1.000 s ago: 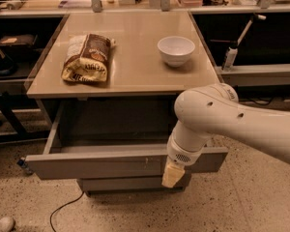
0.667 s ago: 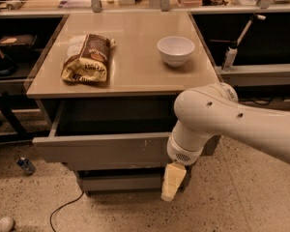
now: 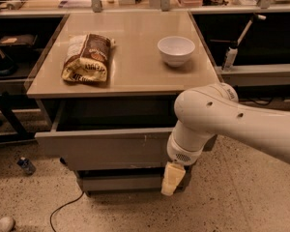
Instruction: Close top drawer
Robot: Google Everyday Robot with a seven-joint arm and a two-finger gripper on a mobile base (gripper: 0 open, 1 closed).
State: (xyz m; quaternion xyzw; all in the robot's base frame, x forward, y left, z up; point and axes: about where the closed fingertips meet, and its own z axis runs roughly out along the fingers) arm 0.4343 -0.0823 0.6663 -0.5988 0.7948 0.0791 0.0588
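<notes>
Hanging before the flat grey top drawer [image 3: 106, 149] is the gripper [image 3: 172, 179]

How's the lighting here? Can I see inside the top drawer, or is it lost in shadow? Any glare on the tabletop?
Camera view: warm, dim light; the inside of the top drawer is deep in shadow under the tabletop, contents unreadable, its front lit; the tabletop shows a soft sheen, no harsh glare; the hand, hanging just below the drawer front at right, is well lit.
</notes>
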